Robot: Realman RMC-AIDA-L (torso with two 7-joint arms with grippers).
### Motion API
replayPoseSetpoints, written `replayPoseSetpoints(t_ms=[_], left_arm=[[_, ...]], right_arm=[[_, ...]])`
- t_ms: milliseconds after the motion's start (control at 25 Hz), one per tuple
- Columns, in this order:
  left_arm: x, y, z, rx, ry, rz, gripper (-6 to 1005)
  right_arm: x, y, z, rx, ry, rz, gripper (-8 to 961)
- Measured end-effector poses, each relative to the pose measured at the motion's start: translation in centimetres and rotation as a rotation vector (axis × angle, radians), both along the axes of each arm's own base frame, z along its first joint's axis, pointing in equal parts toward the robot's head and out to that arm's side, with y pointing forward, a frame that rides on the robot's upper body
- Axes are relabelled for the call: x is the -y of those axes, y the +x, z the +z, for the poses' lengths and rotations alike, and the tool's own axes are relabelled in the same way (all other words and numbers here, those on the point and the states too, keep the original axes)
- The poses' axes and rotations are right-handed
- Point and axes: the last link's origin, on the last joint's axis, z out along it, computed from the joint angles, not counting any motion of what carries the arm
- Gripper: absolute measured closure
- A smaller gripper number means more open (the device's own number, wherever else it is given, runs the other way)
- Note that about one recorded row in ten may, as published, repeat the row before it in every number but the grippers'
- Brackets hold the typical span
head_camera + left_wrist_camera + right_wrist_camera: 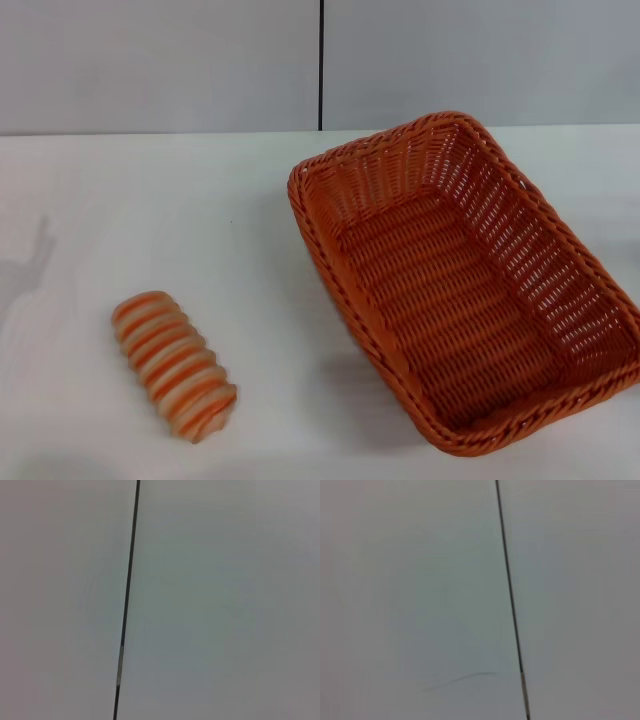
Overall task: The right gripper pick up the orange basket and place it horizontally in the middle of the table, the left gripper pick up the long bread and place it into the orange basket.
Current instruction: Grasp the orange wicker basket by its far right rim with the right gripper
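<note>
The orange basket sits on the right half of the white table, empty, its long side running diagonally from the back middle toward the front right. The long bread, striped orange and cream, lies on the table at the front left, well apart from the basket. Neither gripper shows in any view. Both wrist views show only a grey wall with a dark seam.
A grey wall with a vertical seam stands behind the table. A faint shadow falls on the table at the far left.
</note>
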Motion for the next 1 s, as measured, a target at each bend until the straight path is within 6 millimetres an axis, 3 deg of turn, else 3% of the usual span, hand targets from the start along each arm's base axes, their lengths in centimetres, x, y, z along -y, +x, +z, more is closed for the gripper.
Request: replayPoseSetpoints(t_ms=[360,800,1000], left_arm=[[2.2,-0.6,0.4,0.001,0.026,0.011,192],[1.8,0.1,0.5,0.035,0.022,-0.042,196],[1.4,0.2,1.4,0.095,-0.012,-0.101,197]], right_arm=[[0.0,0.0,0.1,-0.018,0.024,-0.008,425],[-0.3,-0.1,0.5,-0.018,0.036,-0.004,432],[-0.1,0.2,0.7,-0.014,0.044,-0.01,435]])
